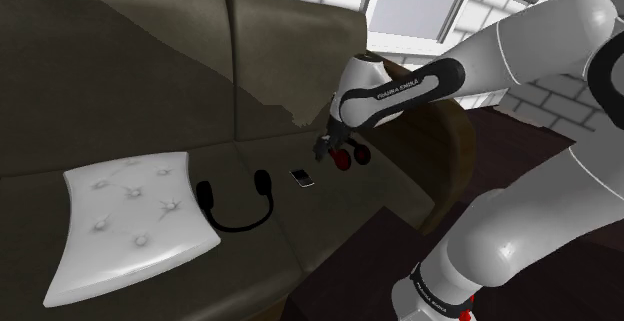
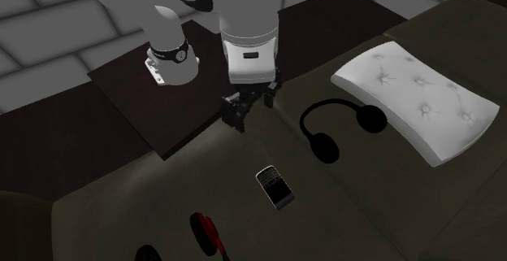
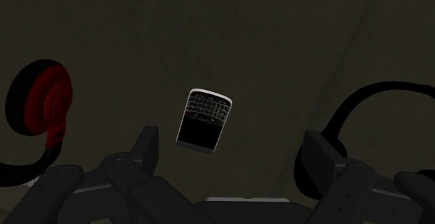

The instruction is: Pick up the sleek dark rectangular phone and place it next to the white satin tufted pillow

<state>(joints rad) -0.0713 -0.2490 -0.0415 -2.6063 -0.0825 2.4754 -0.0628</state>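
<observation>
— Where is the phone [image 3: 203, 118] sitting at the moment?

— It is lying flat on the seat of the dark sofa [image 1: 120, 79], with its keypad and screen facing up. Nothing is touching it.

— What is lying around it?

— It is resting between two pairs of headphones. The red headphones [image 2: 207, 233] are lying on one side of it and the black headphones [image 1: 237, 201] on the other, both apart from it.

— And the pillow?

— The white tufted pillow [image 1: 130, 224] is lying flat on the same seat, past the black headphones, so it is sitting well apart from the phone. One black ear cup is resting just beside the pillow's edge. I cannot tell whether they are touching.

— What is the claw doing?

— The black gripper [image 2: 241, 113] is hanging above the seat near the sofa's front edge, pointing down. Its two fingers [image 3: 146, 144] are standing wide apart and gripping nothing. Looking along the hand, the phone is showing in the gap between them, but farther off, down on the cushion, with neither finger reaching it.

— So the arm is carrying nothing?

— Right. The white arm [image 1: 530, 39] is bending in over the sofa's front edge, and a dark brown surface [image 2: 130, 89] is lying below it, in front of the sofa.
</observation>
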